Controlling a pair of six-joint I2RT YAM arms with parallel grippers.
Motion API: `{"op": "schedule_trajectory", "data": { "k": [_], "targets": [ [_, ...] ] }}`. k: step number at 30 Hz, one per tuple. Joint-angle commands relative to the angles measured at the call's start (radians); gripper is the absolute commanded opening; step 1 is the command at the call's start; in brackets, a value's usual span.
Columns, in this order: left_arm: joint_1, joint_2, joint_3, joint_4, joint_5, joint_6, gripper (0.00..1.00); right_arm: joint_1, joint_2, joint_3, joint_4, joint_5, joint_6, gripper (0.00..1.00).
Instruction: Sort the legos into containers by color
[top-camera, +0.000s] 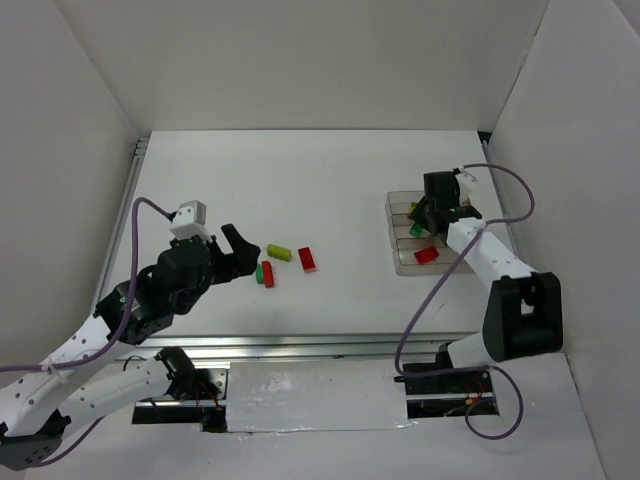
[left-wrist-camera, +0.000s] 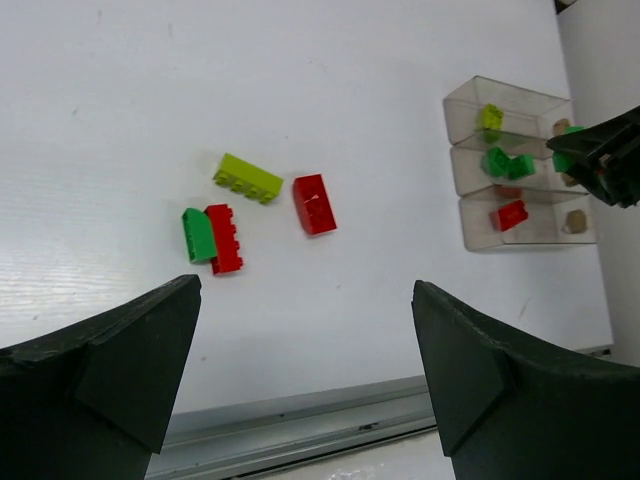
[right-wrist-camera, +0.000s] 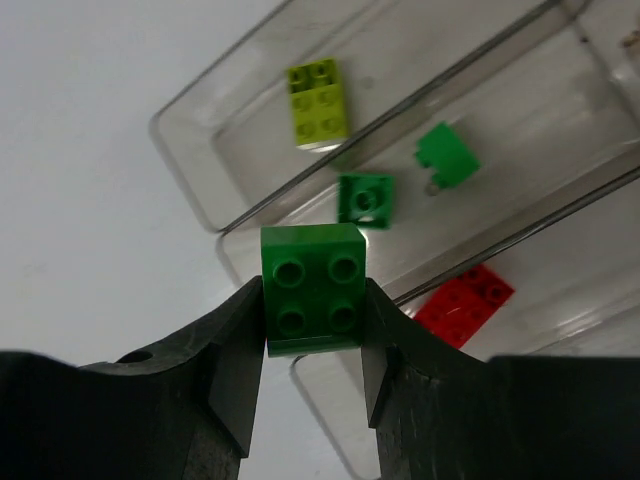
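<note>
Right pincer (right-wrist-camera: 312, 300), clenched on a dark green brick (right-wrist-camera: 312, 285). Its two black fingers press the brick's flat opposite sides, and the four studs face the wrist camera.

Just beyond the fingertips lie three clear trays (right-wrist-camera: 190, 150), joined side by side. The tray farthest from the pincer holds a yellow-green brick (right-wrist-camera: 318, 102). The middle tray, directly past the held brick, holds a square green piece (right-wrist-camera: 366, 197) and a notched green piece (right-wrist-camera: 446, 157). The tray nearest the pincer, partly under its right finger, holds a red brick (right-wrist-camera: 464, 303). The held brick seems to hang over the end of the middle tray, close to the wall it shares with the nearest one; you cannot tell exactly from these views.

Expect the brick to be very light, rigid and not fragile, with smooth, glossy sides that could slip or twist in a loose pinch. Holding it across two flat sides, as now, looks right. Once let go it may bounce, so release it low and well inside the walls.

Left pincer (left-wrist-camera: 305, 350), released, jaws spread wide. Ahead of it on the table lie four loose bricks close together: a lime brick (left-wrist-camera: 247, 178), a red block (left-wrist-camera: 315, 204), a long red brick (left-wrist-camera: 224, 238) and, touching that one, a green block (left-wrist-camera: 198, 234).
</note>
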Motion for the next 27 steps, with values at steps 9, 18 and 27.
{"op": "schedule_trajectory", "data": {
  "k": [9,18,27],
  "targets": [
    [0.006,-0.008,-0.007,-0.078,0.026,0.103,0.99,-0.091,0.183,0.100,-0.028,-0.025,-0.026,0.75],
    [0.005,-0.014,0.036,-0.200,-0.023,0.111,0.99,0.103,-0.029,0.037,0.049,-0.032,-0.130,0.96],
    [0.005,0.001,0.125,-0.417,-0.252,0.108,1.00,0.579,0.208,0.164,0.005,-0.147,-0.319,1.00]
  ]
}}
